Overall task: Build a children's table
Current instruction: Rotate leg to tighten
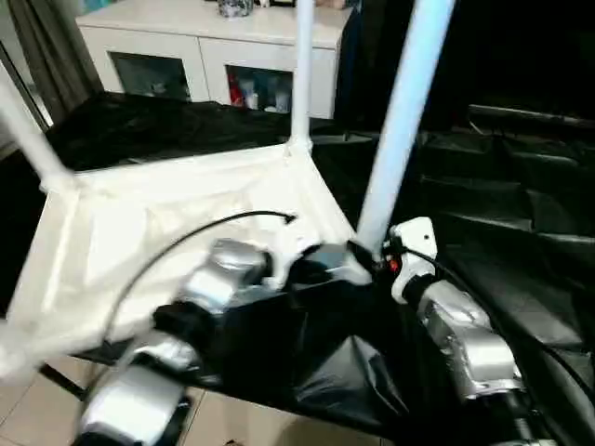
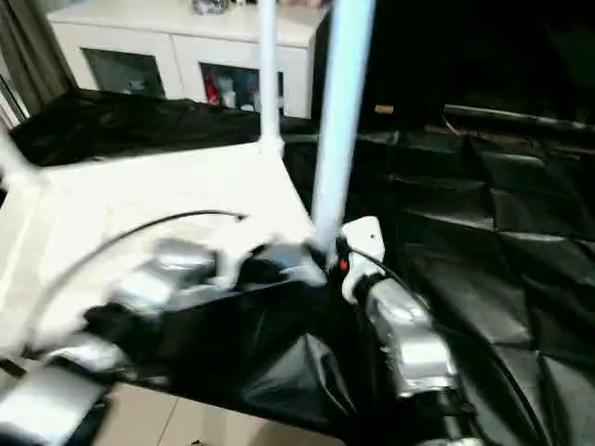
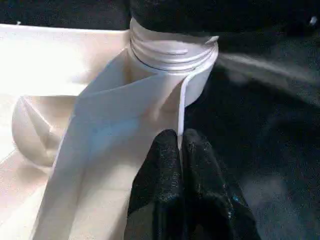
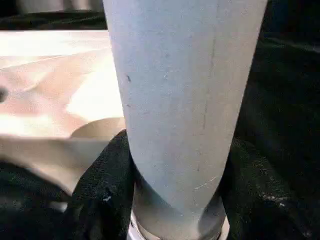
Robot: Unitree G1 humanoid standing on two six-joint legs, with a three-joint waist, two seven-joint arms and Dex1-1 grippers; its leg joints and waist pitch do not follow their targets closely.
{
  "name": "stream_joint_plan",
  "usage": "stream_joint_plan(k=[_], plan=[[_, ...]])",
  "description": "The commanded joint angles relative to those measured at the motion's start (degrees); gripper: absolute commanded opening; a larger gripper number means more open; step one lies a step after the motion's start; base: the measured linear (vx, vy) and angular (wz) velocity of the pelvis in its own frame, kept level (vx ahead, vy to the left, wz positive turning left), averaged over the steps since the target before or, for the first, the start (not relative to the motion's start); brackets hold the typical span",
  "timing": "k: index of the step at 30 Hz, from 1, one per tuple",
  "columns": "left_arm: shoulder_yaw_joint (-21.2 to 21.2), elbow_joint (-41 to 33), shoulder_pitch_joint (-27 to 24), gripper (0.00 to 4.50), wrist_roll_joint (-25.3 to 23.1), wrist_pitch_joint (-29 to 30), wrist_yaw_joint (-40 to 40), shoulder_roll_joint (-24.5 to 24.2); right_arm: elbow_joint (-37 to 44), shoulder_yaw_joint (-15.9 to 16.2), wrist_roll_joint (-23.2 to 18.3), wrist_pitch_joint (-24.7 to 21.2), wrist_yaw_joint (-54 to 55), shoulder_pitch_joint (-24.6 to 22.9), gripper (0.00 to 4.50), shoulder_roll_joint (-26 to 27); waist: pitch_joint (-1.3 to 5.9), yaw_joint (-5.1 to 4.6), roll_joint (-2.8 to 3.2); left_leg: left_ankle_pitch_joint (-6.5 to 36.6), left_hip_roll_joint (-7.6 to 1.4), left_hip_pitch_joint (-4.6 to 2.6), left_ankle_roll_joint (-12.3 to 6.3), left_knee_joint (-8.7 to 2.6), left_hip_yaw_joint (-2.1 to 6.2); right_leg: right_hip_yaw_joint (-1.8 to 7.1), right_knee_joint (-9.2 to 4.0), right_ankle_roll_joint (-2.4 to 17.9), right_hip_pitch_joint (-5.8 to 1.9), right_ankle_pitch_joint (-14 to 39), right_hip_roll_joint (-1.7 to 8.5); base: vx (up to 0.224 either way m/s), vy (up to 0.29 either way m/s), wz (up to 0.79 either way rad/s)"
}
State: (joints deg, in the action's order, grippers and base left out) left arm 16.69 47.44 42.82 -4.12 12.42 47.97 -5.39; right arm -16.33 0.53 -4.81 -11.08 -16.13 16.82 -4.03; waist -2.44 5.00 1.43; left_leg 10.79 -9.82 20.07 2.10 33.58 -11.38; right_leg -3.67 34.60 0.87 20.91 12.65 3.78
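The children's table lies upside down on the black-draped table, its white ribbed underside (image 1: 167, 223) facing up. Three white legs stand in corner sockets: a near right leg (image 1: 402, 121), a far leg (image 1: 302, 74) and a left leg (image 1: 28, 130). My left gripper (image 3: 180, 145) is shut on the thin rim wall of the top, just beside the near right corner socket (image 3: 170, 50). My right gripper (image 4: 175, 190) clasps the base of the near right leg (image 4: 180, 100), one black finger (image 4: 100, 195) pressed against each side. In the head views, both grippers meet at that corner (image 1: 358, 260).
A white cabinet with glass doors (image 1: 204, 46) stands behind the work. The black cloth (image 1: 502, 204) falls in folds to the right and over the front edge. A black cable (image 1: 186, 237) arcs over my left forearm. Tiled floor (image 1: 37, 409) shows below at the left.
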Motion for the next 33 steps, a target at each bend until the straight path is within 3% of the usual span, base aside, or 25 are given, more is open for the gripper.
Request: stream_joint_plan(k=[1,4,6,8,9,10,12,15,16,18,20,26,29,33], plan=[[-2.42,4.15,2.54,0.0,-1.56,1.21,-11.36,1.25,-3.7,1.75,1.49,-2.64,3.94,-1.17,1.95,2.9,2.05,-0.69,0.04,21.6,-3.84,-1.62,2.35,-5.03,2.67,3.45,-6.41,7.89,-0.06,23.96,5.7,0.0,0.0,0.0],[-2.66,6.53,3.87,0.0,-1.63,0.07,-12.89,2.9,-5.12,2.18,1.96,-1.47,4.83,0.5,1.95,4.39,2.46,-0.59,0.12,18.34,-3.86,-1.05,1.58,-5.17,2.62,3.51,-5.99,8.4,-0.74,17.92,5.68,0.0,0.0,0.0],[-2.04,6.78,3.87,0.0,-1.95,-1.51,-10.96,2.58,-5.0,2.93,1.4,0.3,2.06,1.17,1.95,3.82,2.64,-0.55,0.16,15.02,-3.95,-0.5,0.37,-5.08,2.54,3.46,-5.33,9.73,-1.28,11.23,5.66,0.0,0.0,0.0],[-1.52,6.14,3.26,0.0,-1.84,-3.0,-8.61,1.82,-4.39,3.12,0.25,1.26,-1.16,1.5,1.95,2.61,2.69,-0.46,0.11,15.47,-3.88,-0.68,-0.14,-4.86,2.34,3.47,-5.43,10.17,-1.24,11.44,5.79,0.0,0.0,0.0],[-1.26,6.09,3.0,0.0,-1.63,-4.21,-7.0,1.47,-4.01,3.05,-0.65,1.55,-3.37,1.67,2.51,2.02,2.75,-0.37,-0.11,14.44,-3.8,-0.39,-0.94,-4.74,2.34,3.48,-5.33,10.43,-1.57,10.88,5.9,0.0,0.0,0.0],[-1.19,5.91,2.64,0.0,-1.39,-4.92,-5.67,0.95,-3.19,2.93,-2.16,0.29,-6.46,1.82,2.64,1.07,2.73,-0.33,-0.09,13.81,-3.82,-0.28,-1.27,-4.74,2.31,3.47,-5.29,10.47,-1.64,10.58,5.89,0.0,0.0,0.0],[-1.12,5.88,2.24,0.0,-0.97,-6.32,-3.8,0.26,-2.32,3.08,-3.48,-1.02,-10.08,2.13,2.7,-0.49,2.76,-0.2,-0.25,12.23,-3.78,0.03,-2.94,-4.56,2.26,3.35,-5.19,10.61,-1.91,9.88,5.91,0.0,0.0,0.0],[-1.27,6.1,1.87,0.0,-0.6,-6.76,-2.05,-0.88,-1.69,3.51,-3.97,-1.53,-14.25,2.71,3.07,-3.15,2.77,-0.45,-0.37,10.95,-3.78,0.27,-3.23,-4.51,2.28,3.18,-5.19,10.52,-2.05,10.55,5.84,0.0,0.0,0.0],[-1.27,5.64,1.37,0.0,-0.19,-7.33,0.21,-1.7,-1.07,3.91,-4.29,-1.87,-16.98,2.85,3.07,-4.97,2.72,-0.61,-0.42,10.93,-3.79,0.2,-3.22,-4.46,2.21,3.22,-5.25,10.67,-1.92,10.98,5.85,0.0,0.0,0.0],[-0.63,3.17,-0.56,0.0,0.93,-9.03,7.06,-4.05,1.35,4.43,-7.09,-3.89,-24.7,2.45,3.07,-8.98,2.78,-0.56,-0.86,9.41,-3.8,0.41,-4.23,-4.33,2.27,3.19,-5.08,11.05,-2.41,10.18,5.81,0.0,0.0,0.0],[0.19,0.42,-2.42,0.0,1.99,-9.38,12.4,-5.83,2.62,5.23,-7.91,-4.26,-29.17,1.84,3.07,-11.69,2.85,-0.7,-0.5,8.59,-3.99,0.35,-4.92,-4.17,2.15,3.25,-4.82,11.71,-2.02,8.33,5.79,0.0,0.0,0.0],[2.23,-5.98,-6.39,0.0,4.23,-8.26,22.66,-10.01,3.11,5.62,-8.1,-3.85,-35.13,1.47,3.07,-15.19,3.29,-0.85,-0.47,5.43,-4.19,0.42,-6.12,-3.84,1.86,2.97,-3.69,14.48,-1.83,1.34,5.43,0.0,0.0,0.0],[2.46,-10.64,-8.45,0.0,5.87,-6.02,27.57,-12.33,4.9,6.95,-9.28,-4.8,-39.14,1.1,3.07,-17.37,3.36,-0.42,-0.34,4.43,-4.35,0.48,-6.77,-3.65,1.71,2.94,-3.24,15.19,-1.61,-1.38,5.34,0.0,0.0,0.0],[2.54,-13.23,-9.45,0.0,6.61,-4.52,30.41,-13.81,5.97,8.01,-10.33,-5.46,-42.74,0.69,2.91,-18.77,3.12,0.35,-0.35,6.78,-4.39,0.35,-5.44,-3.81,1.65,3.01,-3.69,14.02,-1.51,3.66,5.51,0.0,0.0,0.0]])
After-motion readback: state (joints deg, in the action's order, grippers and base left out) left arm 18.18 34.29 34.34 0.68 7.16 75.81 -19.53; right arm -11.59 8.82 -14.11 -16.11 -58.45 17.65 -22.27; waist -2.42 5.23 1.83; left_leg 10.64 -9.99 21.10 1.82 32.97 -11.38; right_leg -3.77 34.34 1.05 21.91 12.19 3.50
